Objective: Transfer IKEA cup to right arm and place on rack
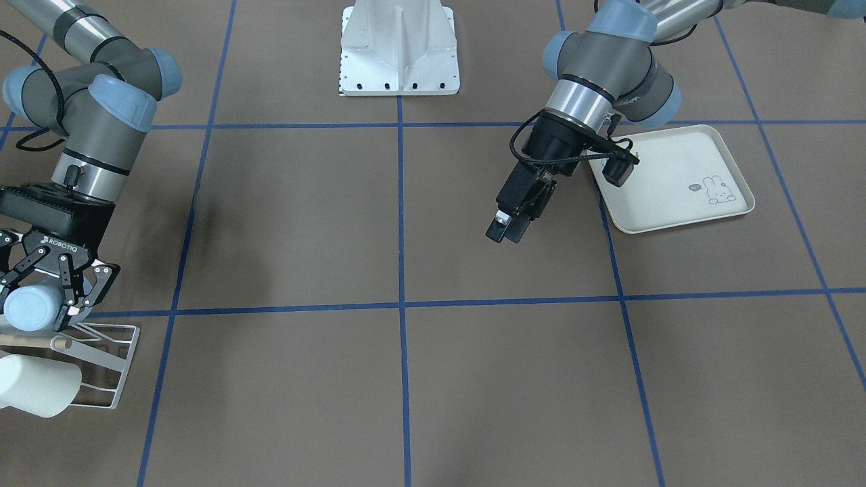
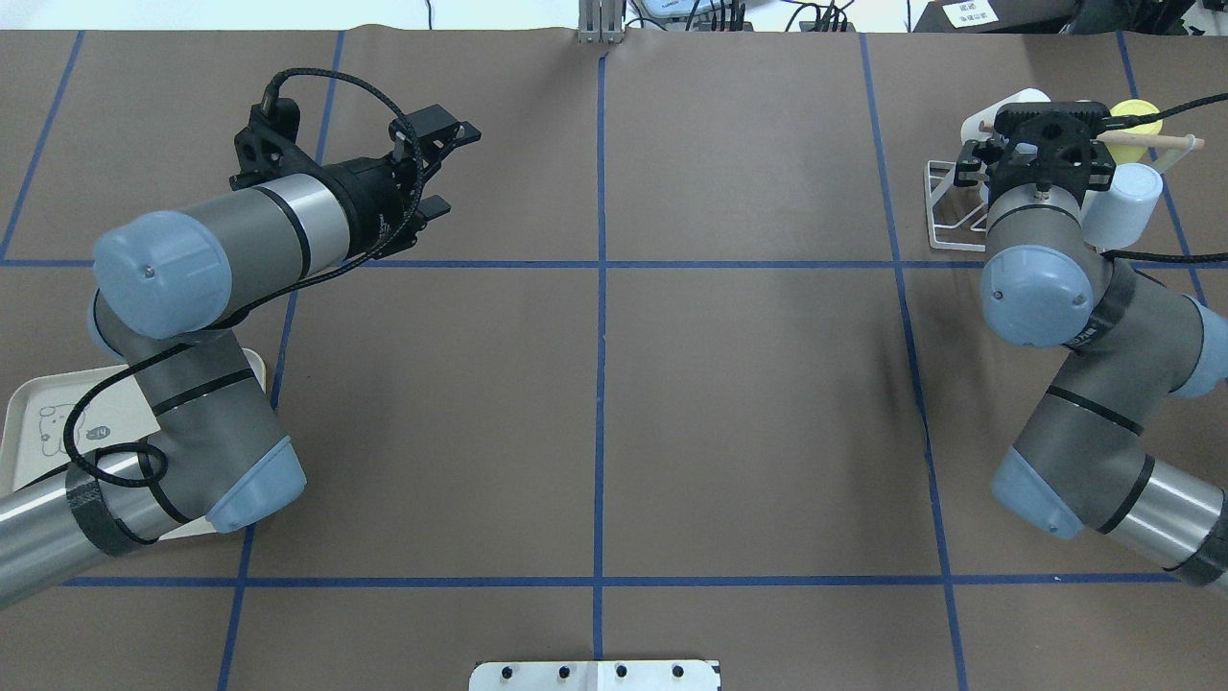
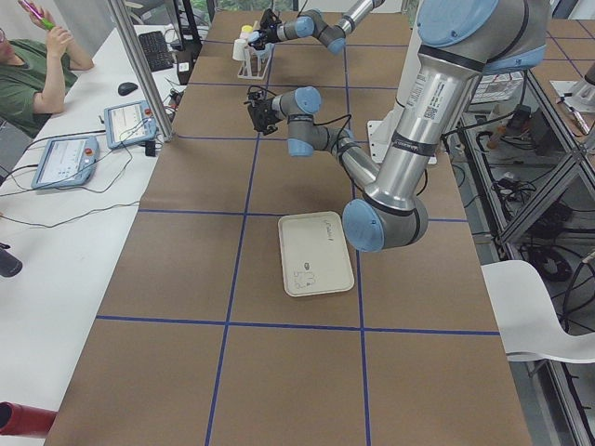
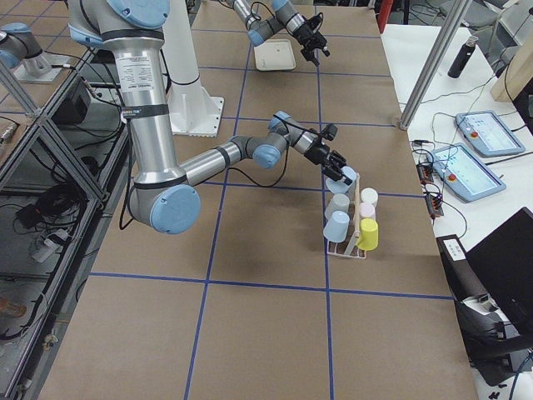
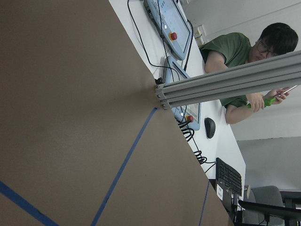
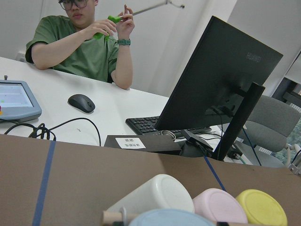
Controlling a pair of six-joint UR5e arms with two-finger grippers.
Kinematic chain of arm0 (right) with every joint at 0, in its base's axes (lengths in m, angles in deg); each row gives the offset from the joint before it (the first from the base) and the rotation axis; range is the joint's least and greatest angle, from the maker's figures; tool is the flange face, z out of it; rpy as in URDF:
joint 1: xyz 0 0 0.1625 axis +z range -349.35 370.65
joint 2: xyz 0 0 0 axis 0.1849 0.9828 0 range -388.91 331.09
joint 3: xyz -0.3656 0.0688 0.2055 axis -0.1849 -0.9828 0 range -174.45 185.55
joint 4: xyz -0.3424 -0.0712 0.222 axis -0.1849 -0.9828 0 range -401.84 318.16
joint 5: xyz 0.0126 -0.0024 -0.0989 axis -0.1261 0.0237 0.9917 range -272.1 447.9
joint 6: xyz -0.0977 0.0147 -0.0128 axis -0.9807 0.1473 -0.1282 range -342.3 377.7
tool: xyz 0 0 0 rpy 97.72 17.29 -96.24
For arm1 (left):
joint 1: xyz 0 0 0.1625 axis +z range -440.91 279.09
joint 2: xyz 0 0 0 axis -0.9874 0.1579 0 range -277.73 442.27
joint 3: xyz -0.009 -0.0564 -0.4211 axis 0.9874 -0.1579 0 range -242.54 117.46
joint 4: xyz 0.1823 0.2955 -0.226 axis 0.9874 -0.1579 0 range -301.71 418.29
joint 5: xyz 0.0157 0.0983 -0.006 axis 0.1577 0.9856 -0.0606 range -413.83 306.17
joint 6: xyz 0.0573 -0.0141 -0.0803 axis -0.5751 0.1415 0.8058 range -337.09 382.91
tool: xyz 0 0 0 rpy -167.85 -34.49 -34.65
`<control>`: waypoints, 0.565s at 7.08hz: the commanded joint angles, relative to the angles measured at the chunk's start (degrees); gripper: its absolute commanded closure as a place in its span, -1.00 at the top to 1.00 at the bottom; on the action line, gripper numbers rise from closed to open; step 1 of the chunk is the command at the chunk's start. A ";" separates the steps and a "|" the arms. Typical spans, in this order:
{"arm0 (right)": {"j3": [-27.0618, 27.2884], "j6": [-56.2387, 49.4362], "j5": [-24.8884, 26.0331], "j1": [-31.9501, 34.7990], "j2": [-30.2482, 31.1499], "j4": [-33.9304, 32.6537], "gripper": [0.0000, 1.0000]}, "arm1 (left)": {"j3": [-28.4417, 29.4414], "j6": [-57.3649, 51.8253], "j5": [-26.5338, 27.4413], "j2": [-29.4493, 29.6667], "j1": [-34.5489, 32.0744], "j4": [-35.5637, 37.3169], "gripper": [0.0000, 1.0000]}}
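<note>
The IKEA cup (image 1: 27,308) is light blue and sits base-up between the fingers of my right gripper (image 1: 37,304), which is shut on it. It hangs just above the near end of the rack (image 1: 111,368), a low white wire frame with a wooden dowel (image 1: 57,343). From the right side, the cup (image 4: 348,177) is higher than the other cups on the rack. My wrist hides the cup from overhead. My left gripper (image 2: 456,168) hangs open and empty over the table, beside the tray.
The rack (image 2: 945,226) carries several other cups: white (image 2: 1022,101), yellow (image 2: 1137,120), pink (image 4: 366,212) and another light blue one (image 2: 1122,216). A cream rabbit-print tray (image 1: 676,179) lies under my left arm. A person sits at the desk beyond the table's edge.
</note>
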 commanded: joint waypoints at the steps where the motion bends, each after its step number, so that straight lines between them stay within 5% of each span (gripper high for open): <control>1: -0.32 0.01 0.04 -0.21 -0.02 0.00 -0.28 | 0.35 0.03 0.00 0.00 0.00 -0.08 1.00; 2: -1.10 0.19 0.04 -0.21 -0.02 0.09 0.99 | 0.35 0.03 0.00 0.00 0.00 -0.08 1.00; 4: -1.11 -0.42 -0.22 -0.21 -0.02 2.46 1.00 | 0.44 -0.14 0.00 0.00 0.00 0.00 1.00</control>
